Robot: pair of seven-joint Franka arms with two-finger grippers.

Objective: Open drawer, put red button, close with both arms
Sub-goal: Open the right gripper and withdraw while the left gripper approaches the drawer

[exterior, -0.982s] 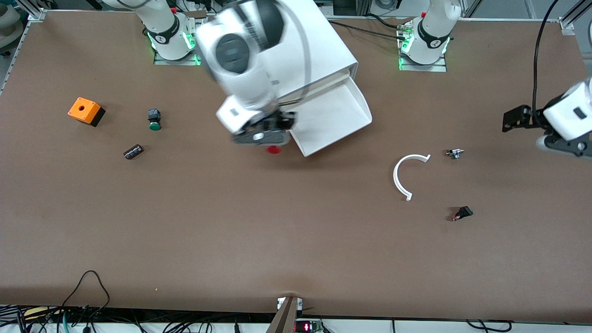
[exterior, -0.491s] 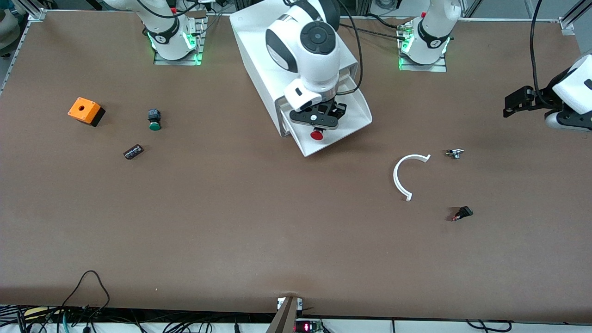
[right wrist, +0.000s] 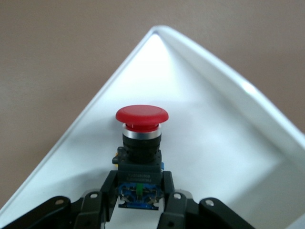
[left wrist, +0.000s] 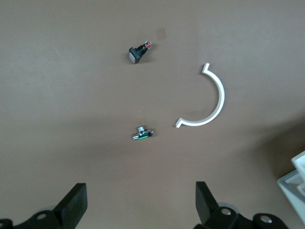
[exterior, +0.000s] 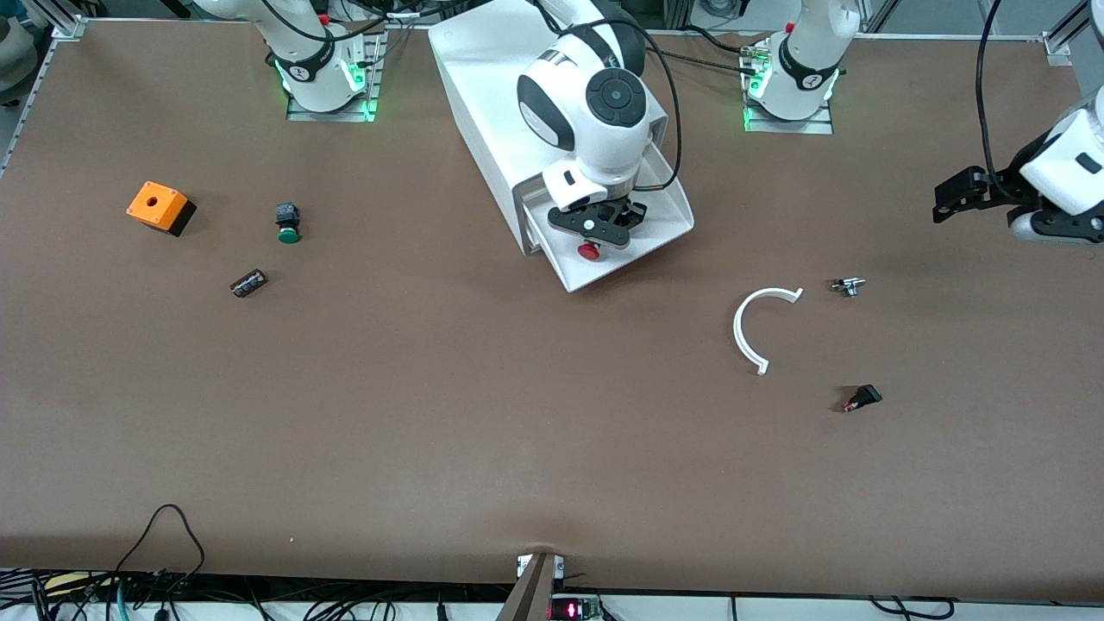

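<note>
The pulled-out shallow white plastic drawer (exterior: 660, 226) is occupied by the right arm's black two-finger gripper (exterior: 592, 240), fingers closed on the red-capped push button (exterior: 590, 251) over the drawer floor. In the front view, bare brown desk (exterior: 483, 414) lies at 6 o'clock of the drawer. At 4 o'clock, a white plastic arc (exterior: 752, 328) obstructs.

White arms (exterior: 595, 112) w/ dark bands, blk cables.
</note>
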